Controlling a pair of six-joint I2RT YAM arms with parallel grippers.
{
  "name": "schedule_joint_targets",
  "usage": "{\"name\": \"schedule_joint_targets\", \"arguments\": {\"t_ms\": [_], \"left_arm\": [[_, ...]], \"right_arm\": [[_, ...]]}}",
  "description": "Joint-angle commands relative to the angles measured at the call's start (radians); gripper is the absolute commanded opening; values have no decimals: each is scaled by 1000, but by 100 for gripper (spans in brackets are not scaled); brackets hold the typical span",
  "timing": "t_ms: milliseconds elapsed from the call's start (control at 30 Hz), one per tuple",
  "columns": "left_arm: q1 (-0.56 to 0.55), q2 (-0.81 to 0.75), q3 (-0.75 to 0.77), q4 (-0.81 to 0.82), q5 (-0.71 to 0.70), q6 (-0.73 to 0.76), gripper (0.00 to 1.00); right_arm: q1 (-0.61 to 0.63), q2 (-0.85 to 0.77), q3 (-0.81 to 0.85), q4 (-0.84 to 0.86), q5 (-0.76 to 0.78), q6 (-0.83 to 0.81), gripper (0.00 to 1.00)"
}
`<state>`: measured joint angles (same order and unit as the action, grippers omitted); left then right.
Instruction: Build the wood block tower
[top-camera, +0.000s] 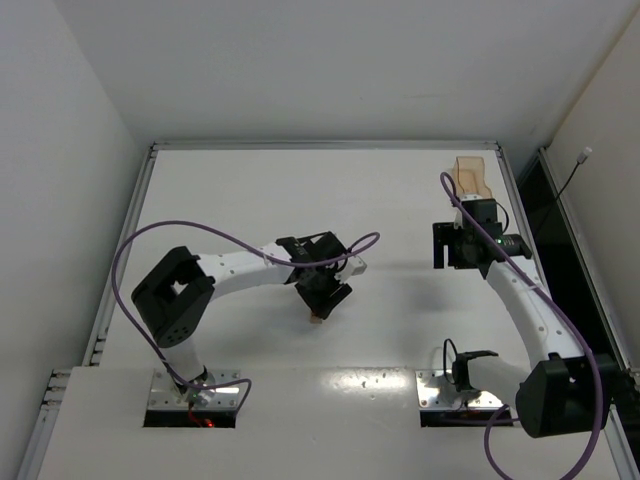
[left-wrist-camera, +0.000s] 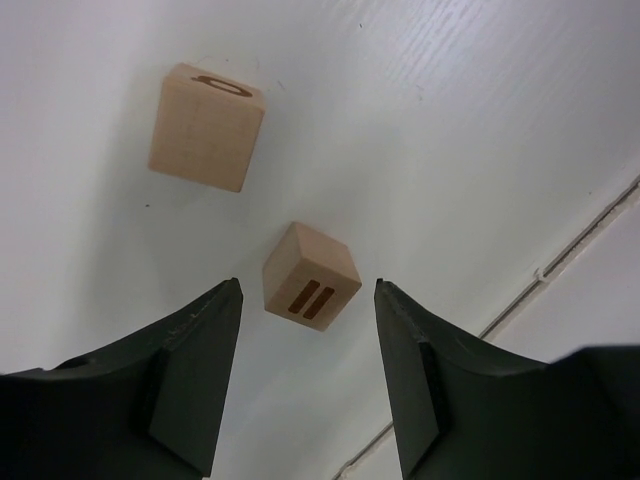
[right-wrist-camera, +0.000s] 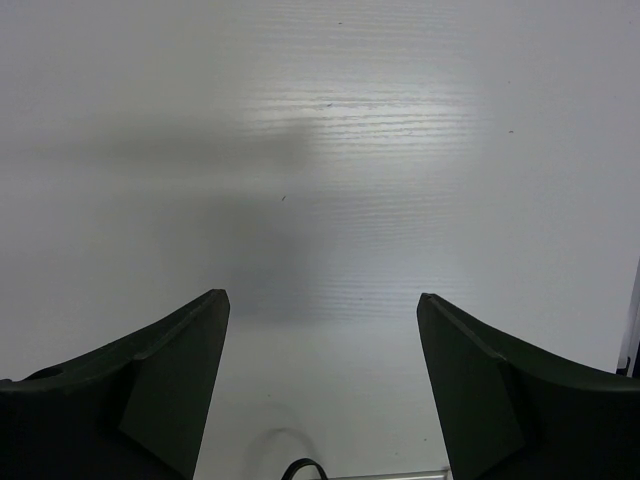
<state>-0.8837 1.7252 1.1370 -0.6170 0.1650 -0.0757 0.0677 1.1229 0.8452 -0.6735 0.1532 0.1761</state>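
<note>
Two light tan wooden cubes lie apart on the white table in the left wrist view. One (left-wrist-camera: 310, 277) has two dark bars on a face and sits just beyond my left fingertips, centred between them. The other (left-wrist-camera: 207, 128) has a dark oval mark and lies farther off to the left. No column of cubes shows. My left gripper (left-wrist-camera: 308, 287) is open and empty above the table. In the top view it (top-camera: 326, 292) hovers mid-table, with one cube (top-camera: 316, 318) showing at its near edge. My right gripper (right-wrist-camera: 322, 297) is open and empty over bare table, also seen at the right (top-camera: 455, 250).
A translucent tan tray (top-camera: 470, 178) stands at the back right, just behind the right gripper. The table's raised edge rail (left-wrist-camera: 560, 262) runs to the right of the left gripper. Purple cables loop over both arms.
</note>
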Motion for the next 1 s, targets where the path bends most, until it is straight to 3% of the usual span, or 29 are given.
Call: {"name": "schedule_joint_targets", "arguments": {"t_ms": [0,300,633,967], "left_arm": [[8,-3,-31,7,36,51,52],[8,-30,-72,-38,111,224,56],[8,-30,-72,-18,44,390,56],[8,-20,-40,11,80,493,56]], "right_arm": [[-3,-9,-3,37,-9,6,73],[-3,11,-3,37,-29,6,73],[-3,11,-3,37,-49,6,73],[-3,20,-3,37,-58,6,73]]}}
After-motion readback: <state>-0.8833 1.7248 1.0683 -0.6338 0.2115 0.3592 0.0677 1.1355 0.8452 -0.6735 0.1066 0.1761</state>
